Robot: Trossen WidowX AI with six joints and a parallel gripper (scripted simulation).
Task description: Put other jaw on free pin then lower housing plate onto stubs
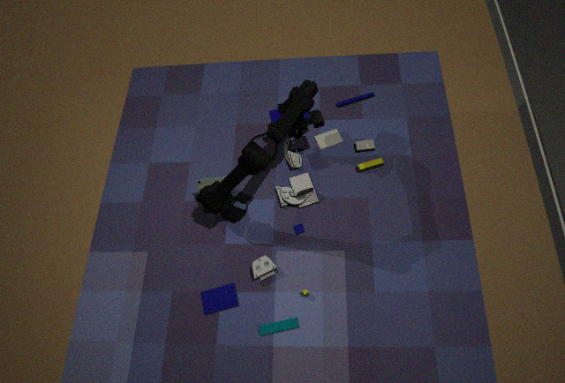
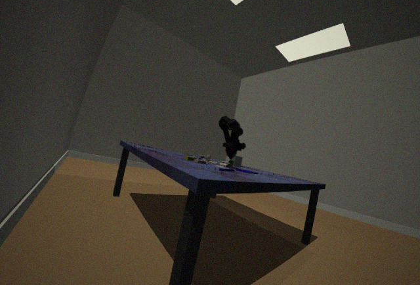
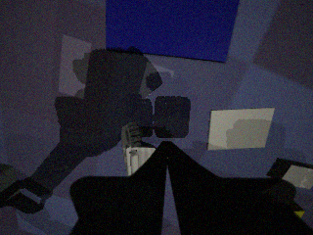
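Observation:
My gripper (image 1: 298, 133) (image 2: 231, 157) (image 3: 166, 145) is shut and empty, above the table beside the loose jaw. The loose pale jaw (image 1: 294, 160) (image 3: 140, 156) lies on the table, its toothed end toward the blue plate; the fingers partly cover it in the wrist view. The pale base (image 1: 281, 199) stands near mid-table with the other jaw (image 1: 297, 201) on it, curving across its front. A raised pale block covers part of the base; the pins and teeth are too small to make out. The housing plate (image 1: 263, 266), pale with two round marks, lies apart, lower in the top view.
A blue plate (image 1: 274, 116) (image 3: 171, 29) lies beneath the arm. A pale flat tile (image 1: 328, 138) (image 3: 240, 129), a small pale block (image 1: 365, 145) and a yellow bar (image 1: 370, 164) lie right of the loose jaw. A blue rod (image 1: 355, 99) lies farther back.

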